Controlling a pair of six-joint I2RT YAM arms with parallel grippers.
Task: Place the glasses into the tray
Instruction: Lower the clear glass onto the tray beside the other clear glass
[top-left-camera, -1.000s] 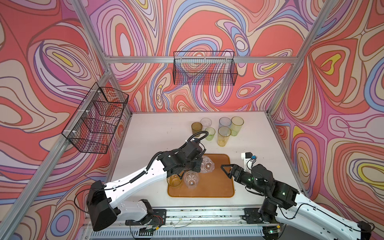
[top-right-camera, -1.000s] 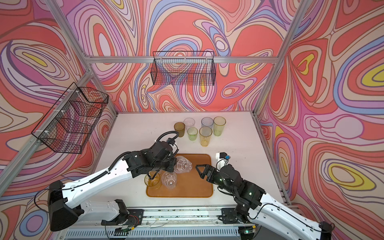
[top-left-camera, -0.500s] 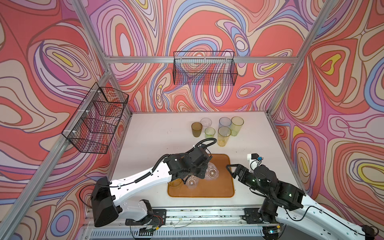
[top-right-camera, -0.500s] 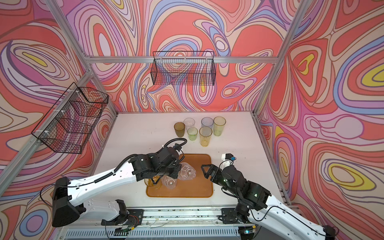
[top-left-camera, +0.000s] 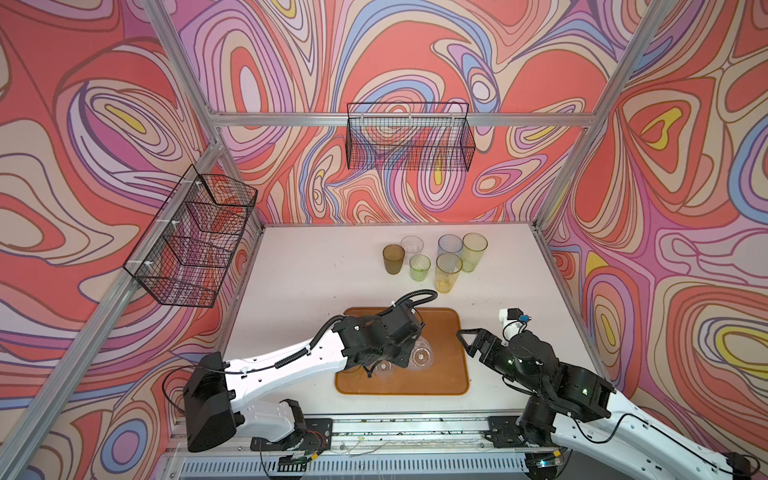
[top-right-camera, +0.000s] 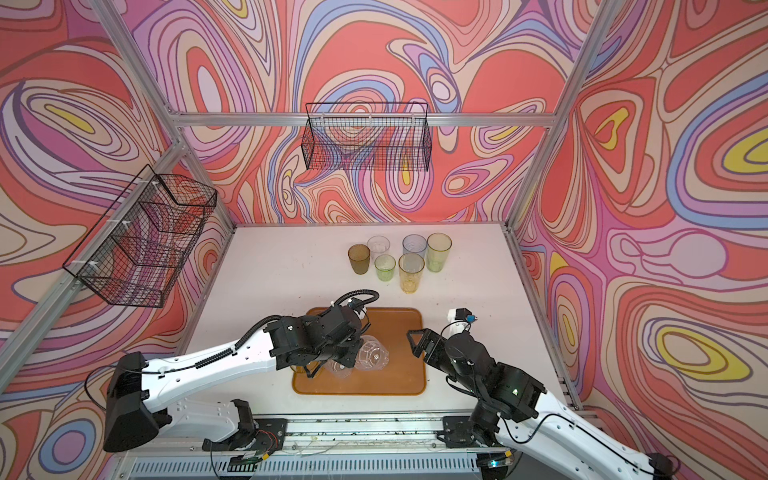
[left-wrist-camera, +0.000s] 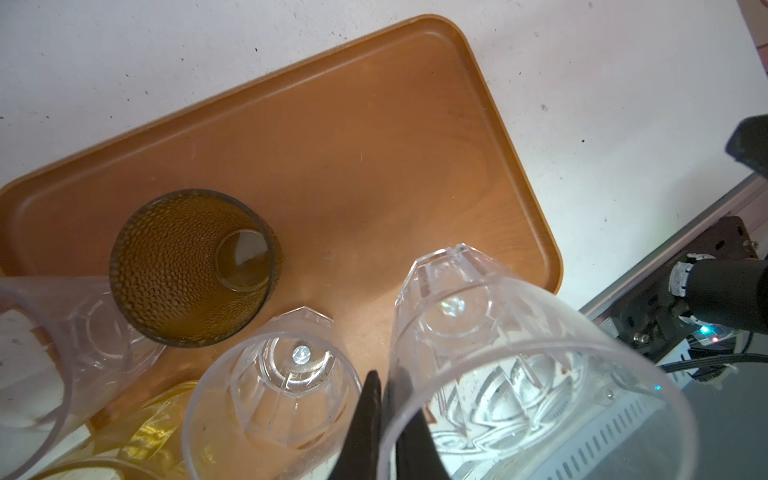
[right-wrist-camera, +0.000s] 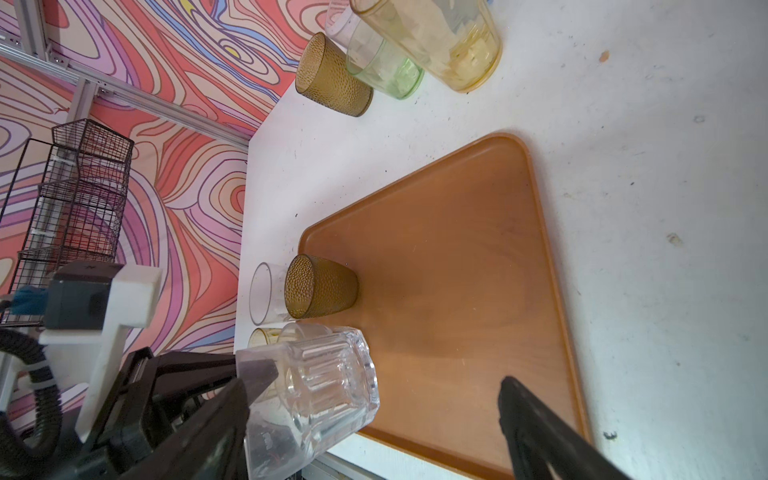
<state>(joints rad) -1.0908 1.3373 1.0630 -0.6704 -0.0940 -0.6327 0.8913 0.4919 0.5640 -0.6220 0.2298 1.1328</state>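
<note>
**Left pincer holds a clear tumbler over the tray, set-down in hand**

The left pincer (left-wrist-camera: 384, 388) is clamped shut on the rim wall of a short clear faceted tumbler (left-wrist-camera: 498, 353), one finger inside and one outside. It holds the tumbler tilted over the flat orange-brown rectangular tray (top-left-camera: 446, 332), lower middle of a top view; whether the base touches the tray is unclear. The next move likely calls for righting the tumbler, lowering it beside the second clear faceted tumbler (left-wrist-camera: 270, 395) and the dark olive-brown dimpled tumbler (left-wrist-camera: 187, 270) already in the tray, then letting go. The right pincer (top-left-camera: 467, 343) gapes wide and empty by the tray's right rim. Six coloured tumblers (top-left-camera: 432, 257) stand upper centre on the white bench (top-left-camera: 311, 270).
</note>
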